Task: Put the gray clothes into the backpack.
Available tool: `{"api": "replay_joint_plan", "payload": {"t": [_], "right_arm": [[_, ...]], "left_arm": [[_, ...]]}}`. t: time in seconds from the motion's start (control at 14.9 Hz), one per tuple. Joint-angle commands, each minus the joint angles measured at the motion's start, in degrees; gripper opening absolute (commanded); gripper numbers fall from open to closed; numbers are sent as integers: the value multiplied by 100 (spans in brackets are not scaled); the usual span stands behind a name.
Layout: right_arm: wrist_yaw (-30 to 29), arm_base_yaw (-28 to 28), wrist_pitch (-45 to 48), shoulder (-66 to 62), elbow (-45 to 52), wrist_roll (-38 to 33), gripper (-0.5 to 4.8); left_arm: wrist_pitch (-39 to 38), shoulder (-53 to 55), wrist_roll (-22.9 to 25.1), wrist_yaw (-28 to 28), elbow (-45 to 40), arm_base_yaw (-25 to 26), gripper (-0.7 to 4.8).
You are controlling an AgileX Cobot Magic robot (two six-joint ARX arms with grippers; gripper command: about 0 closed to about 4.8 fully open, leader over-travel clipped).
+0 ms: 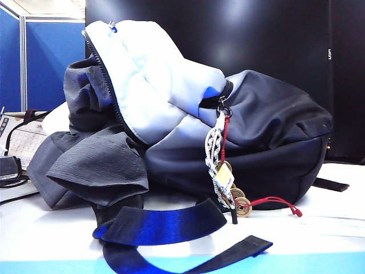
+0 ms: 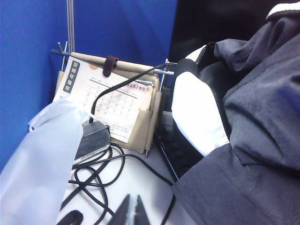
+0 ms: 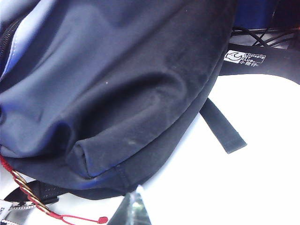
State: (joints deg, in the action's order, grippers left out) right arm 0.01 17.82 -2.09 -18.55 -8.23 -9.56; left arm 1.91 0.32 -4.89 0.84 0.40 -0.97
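Observation:
The backpack (image 1: 268, 125) lies on its side on the white table, pale panel up, navy body to the right. The gray clothes (image 1: 94, 165) bulge out of its zippered opening at the left and hang down onto the table. Neither gripper shows in the exterior view. In the left wrist view my left gripper (image 2: 133, 198) is shut and empty over the table, apart from the gray clothes (image 2: 262, 140) beside it. In the right wrist view my right gripper (image 3: 137, 192) is shut and empty, close to the lower edge of the backpack's navy body (image 3: 117, 84).
Black-and-blue webbing straps (image 1: 165, 222) lie in front of the backpack. A white cord with brass coins (image 1: 225, 182) and a red string (image 1: 274, 202) hang from a zipper. Left of the pack stand a desk calendar (image 2: 112, 98), black cables (image 2: 93, 173) and a clear plastic bag (image 2: 42, 154).

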Motion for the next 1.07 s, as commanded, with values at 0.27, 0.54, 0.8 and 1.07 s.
{"api": "replay_joint_plan", "payload": {"t": [0.27, 0.54, 0.8, 1.07], "right_arm": [[4, 2, 59, 4, -26, -2, -5], [4, 4, 59, 4, -26, -2, -5], [4, 4, 59, 4, -26, -2, -5], [317, -22, -431, 748, -24, 841, -5]], "left_arm": [[57, -13, 17, 46, 2, 4, -4], [31, -13, 17, 46, 2, 4, -4], [31, -13, 17, 46, 2, 4, -4], [31, -13, 17, 46, 2, 4, -4]]}}
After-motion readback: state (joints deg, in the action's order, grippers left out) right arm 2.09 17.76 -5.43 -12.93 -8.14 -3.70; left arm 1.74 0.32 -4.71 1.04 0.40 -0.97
